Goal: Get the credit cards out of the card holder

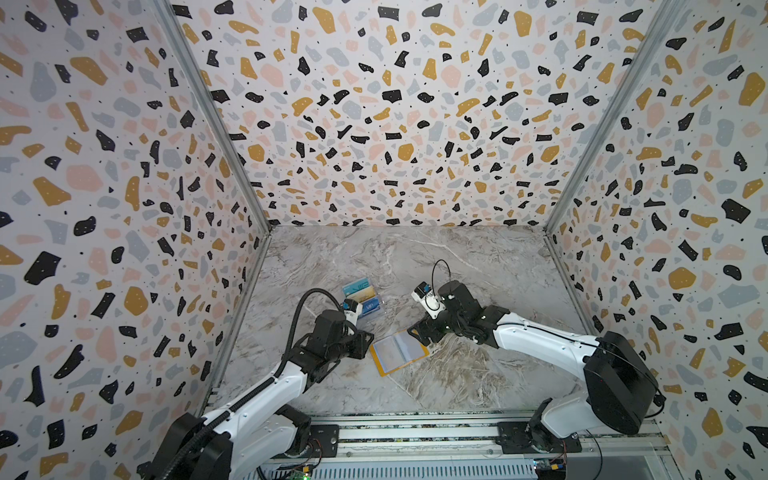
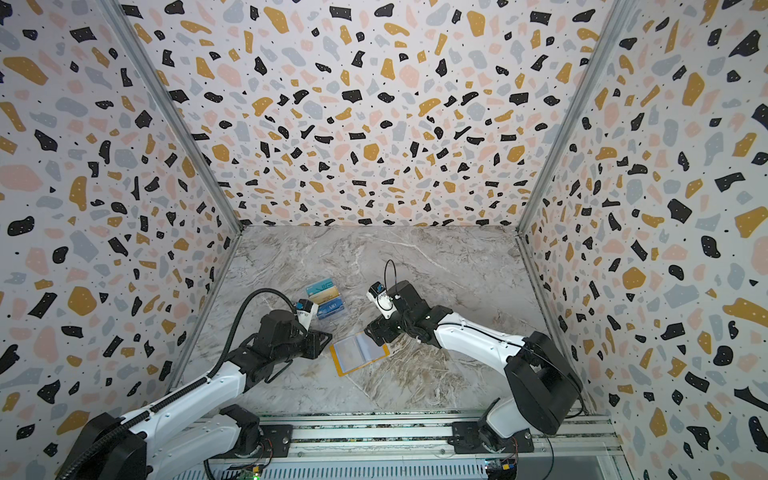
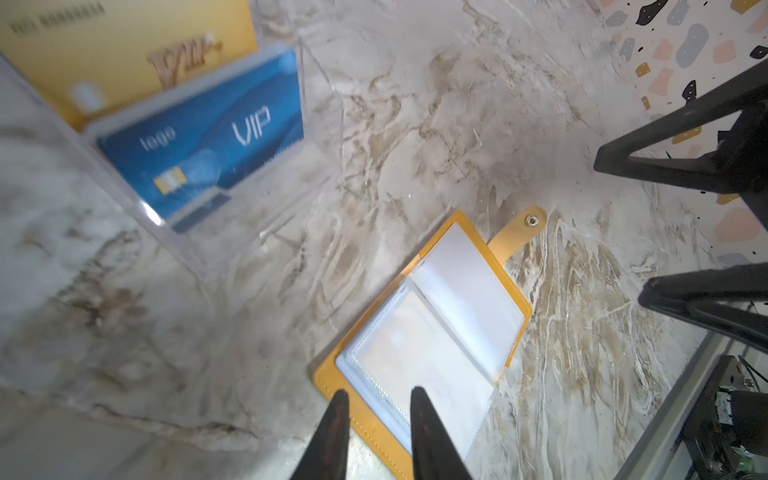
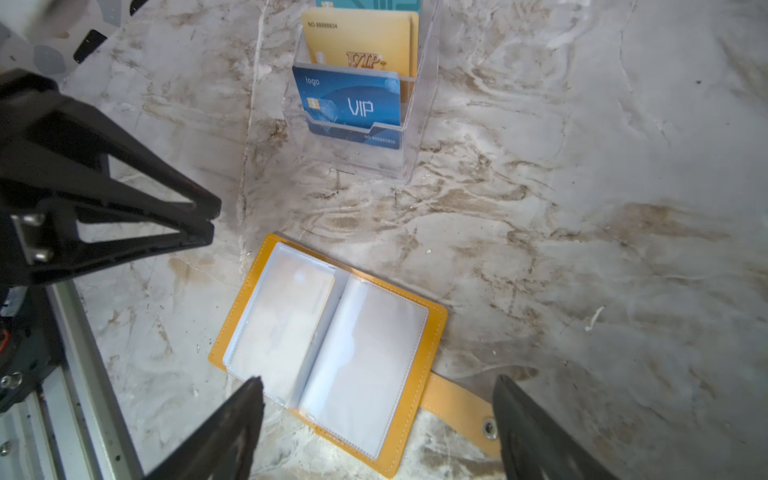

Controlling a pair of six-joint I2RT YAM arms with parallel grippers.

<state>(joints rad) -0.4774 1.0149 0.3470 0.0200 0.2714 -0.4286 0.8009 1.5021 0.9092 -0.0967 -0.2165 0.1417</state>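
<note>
The yellow card holder (image 1: pixel 399 351) (image 2: pixel 359 352) lies open on the marble table, its snap strap (image 4: pixel 457 407) undone. Its clear sleeves (image 4: pixel 361 357) look empty. The credit cards stand apart from it in a clear acrylic stand (image 4: pixel 419 104): a teal one (image 1: pixel 356 286) at the back, a gold VIP one (image 4: pixel 361 41), and a blue VIP one (image 4: pixel 353 104) in front. My left gripper (image 3: pixel 380 392) hovers over the holder's corner, open only a little, with nothing between its fingers. My right gripper (image 4: pixel 376 384) hangs wide open over the holder's strap side, holding nothing.
Terrazzo-patterned walls (image 1: pixel 124 208) close in the table on three sides. An aluminium rail (image 1: pixel 415 432) with both arm bases runs along the front edge. Bare marble (image 1: pixel 478 270) stretches behind and right of the stand.
</note>
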